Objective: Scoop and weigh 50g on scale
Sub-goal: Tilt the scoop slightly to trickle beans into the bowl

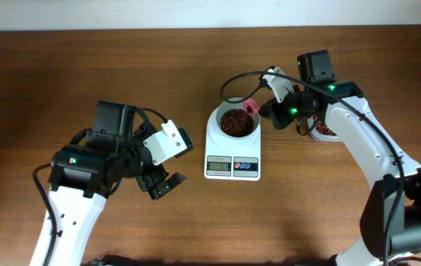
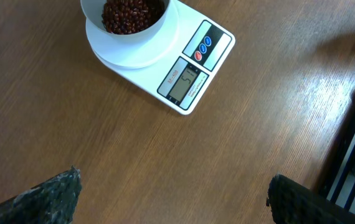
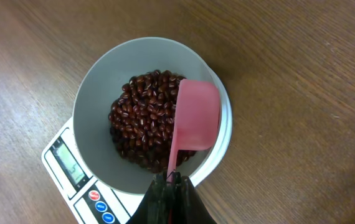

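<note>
Overhead: the scale (image 1: pixel 232 157) sits mid-tabletop (image 1: pixel 85 66), with beans (image 1: pixel 235 122) heaped in its bowl (image 1: pixel 215 118).
Left wrist: the left claw (image 1: pixel 165 186) gapes, released, holding nothing.
Right wrist: the right claw (image 3: pixel 170 183) is clenched on a pink scoop (image 3: pixel 196 115) above the beans. A knock on the rim could likely skew the reading or spill.

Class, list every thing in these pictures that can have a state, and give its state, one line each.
scale, switched on, display showing digits
bowl, on the scale, holding beans
beans, heaped in the bowl
pink scoop, held over the bowl, no beans visible on it
right hand, shut on the scoop's handle
left hand, open, empty
</note>
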